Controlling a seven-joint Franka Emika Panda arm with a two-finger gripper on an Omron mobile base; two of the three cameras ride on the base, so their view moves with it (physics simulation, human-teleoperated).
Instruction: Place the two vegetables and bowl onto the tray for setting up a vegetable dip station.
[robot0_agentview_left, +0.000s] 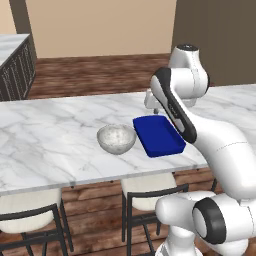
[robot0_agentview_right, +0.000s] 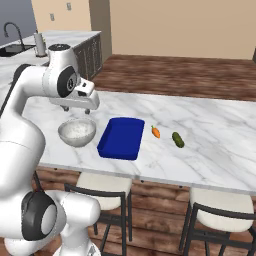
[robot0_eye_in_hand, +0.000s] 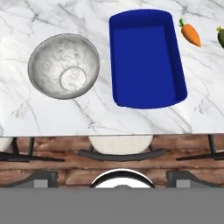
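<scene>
On the marble counter (robot0_agentview_right: 210, 135) the tray (robot0_agentview_right: 120, 138) sits empty mid-frame with the bowl (robot0_agentview_right: 76, 132) at its left and the carrot (robot0_agentview_right: 156, 132) and green piece (robot0_agentview_right: 177, 139) at its right, so the released, seemingly wide-open gripper (robot0_agentview_right: 75, 108) should descend squarely over one piece.
</scene>
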